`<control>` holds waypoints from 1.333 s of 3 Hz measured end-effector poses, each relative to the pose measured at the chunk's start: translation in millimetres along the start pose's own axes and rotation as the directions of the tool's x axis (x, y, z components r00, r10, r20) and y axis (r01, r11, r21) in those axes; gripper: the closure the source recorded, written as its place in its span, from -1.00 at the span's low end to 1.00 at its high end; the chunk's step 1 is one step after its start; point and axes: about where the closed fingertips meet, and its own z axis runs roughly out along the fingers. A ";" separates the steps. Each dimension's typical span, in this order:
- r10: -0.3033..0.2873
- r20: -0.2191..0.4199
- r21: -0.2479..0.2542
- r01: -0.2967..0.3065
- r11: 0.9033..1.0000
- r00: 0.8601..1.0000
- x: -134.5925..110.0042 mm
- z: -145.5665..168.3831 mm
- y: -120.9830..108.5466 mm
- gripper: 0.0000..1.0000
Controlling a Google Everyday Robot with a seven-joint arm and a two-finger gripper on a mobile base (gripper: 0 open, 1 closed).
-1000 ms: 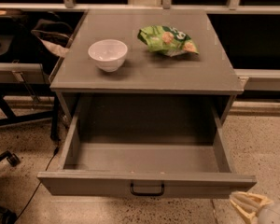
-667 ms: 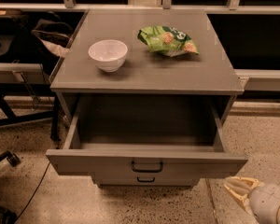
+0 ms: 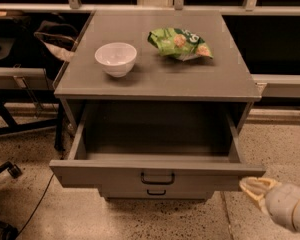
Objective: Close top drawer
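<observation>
The top drawer (image 3: pixel 110 176) of the grey cabinet is pulled far out and its deep box is empty. Its flat front faces me with a small black bar handle (image 3: pixel 157 178) at the centre. A slimmer drawer front with a like handle (image 3: pixel 156 192) shows just below it. My gripper (image 3: pixel 255 188) is at the lower right, its pale tip next to the right end of the drawer front. The arm behind it leaves the picture at the right edge.
On the cabinet top (image 3: pixel 155 79) stand a white bowl (image 3: pixel 116 59) and a green snack bag (image 3: pixel 180 44). A bench (image 3: pixel 20 76) and a chair base with castors (image 3: pixel 5 179) are at the left. A ledge (image 3: pixel 282 84) runs at the right. The floor is speckled.
The drawer front has moved back toward the cabinet, so less of the box shows. My gripper has come up from the lower right corner to the drawer's right end.
</observation>
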 end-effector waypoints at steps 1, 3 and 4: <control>-0.017 0.006 0.003 0.017 1.000 1.000 -14.6 16.0 -13.4 1.00; -0.031 0.032 -0.029 0.032 0.999 0.999 -44.6 51.0 -25.5 1.00; -0.033 0.050 -0.069 0.036 0.997 0.998 -84.6 98.9 -38.2 1.00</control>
